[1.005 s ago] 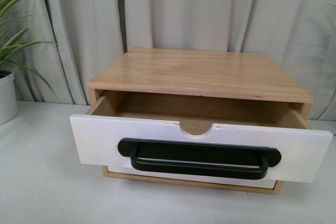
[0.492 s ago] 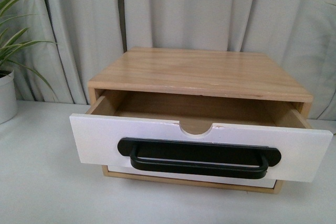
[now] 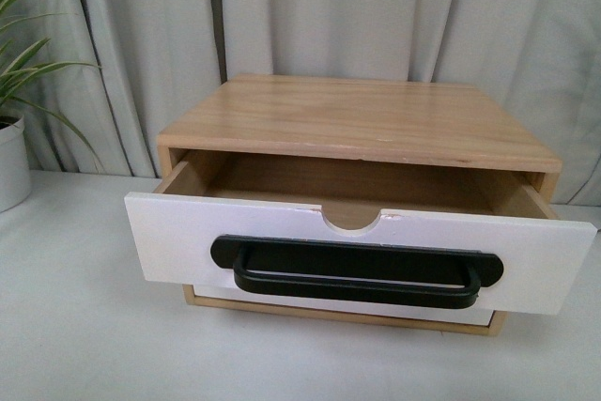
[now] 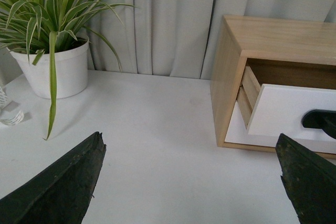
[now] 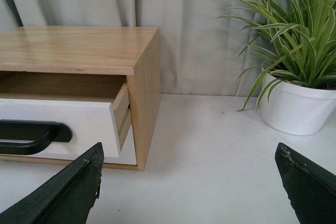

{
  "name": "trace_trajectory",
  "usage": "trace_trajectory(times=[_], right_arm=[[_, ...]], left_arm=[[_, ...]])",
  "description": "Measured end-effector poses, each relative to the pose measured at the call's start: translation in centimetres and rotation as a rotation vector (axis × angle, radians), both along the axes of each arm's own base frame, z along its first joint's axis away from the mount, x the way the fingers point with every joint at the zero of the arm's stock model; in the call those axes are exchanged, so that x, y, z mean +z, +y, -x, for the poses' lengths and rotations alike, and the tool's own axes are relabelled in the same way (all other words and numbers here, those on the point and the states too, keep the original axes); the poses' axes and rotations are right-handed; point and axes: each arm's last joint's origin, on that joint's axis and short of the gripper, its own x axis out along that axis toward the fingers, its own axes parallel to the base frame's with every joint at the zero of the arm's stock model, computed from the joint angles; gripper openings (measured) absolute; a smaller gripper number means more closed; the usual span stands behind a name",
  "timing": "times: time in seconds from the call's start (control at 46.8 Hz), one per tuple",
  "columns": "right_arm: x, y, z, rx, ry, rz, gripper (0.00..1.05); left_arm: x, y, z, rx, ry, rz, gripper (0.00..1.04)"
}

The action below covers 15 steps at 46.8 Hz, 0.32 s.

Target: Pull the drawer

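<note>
Front view: a light wood cabinet (image 3: 362,124) stands on a white table (image 3: 84,326) before grey curtains (image 3: 310,11). The drawer (image 3: 178,237) — white-fronted, with a semicircular notch in its top edge — is pulled partly out toward the near side, its wooden interior visible. A long black bar handle (image 3: 357,271) spans the front. Below it lies a plain white drawer front (image 3: 338,305), flush with the cabinet. Neither arm appears in this view.

Left wrist view: the left gripper (image 4: 191,182) is released, its dark fingers (image 4: 63,187) spread wide over bare table, well apart from the drawer. A potted plant (image 4: 52,69) stands at far left.

Right wrist view: the right gripper (image 5: 189,182) is likewise spread open and holds nothing; a second potted plant (image 5: 296,103) stands at far right.
</note>
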Motion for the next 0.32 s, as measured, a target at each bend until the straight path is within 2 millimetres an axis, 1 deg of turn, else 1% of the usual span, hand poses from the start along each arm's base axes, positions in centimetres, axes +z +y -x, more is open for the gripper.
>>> trace_trajectory(times=[0.321], right_arm=[[0.0,0.0,0.0,0.0,0.0,0.0,0.96]], left_arm=[[0.0,0.0,0.0,0.0,0.0,0.0,0.99]])
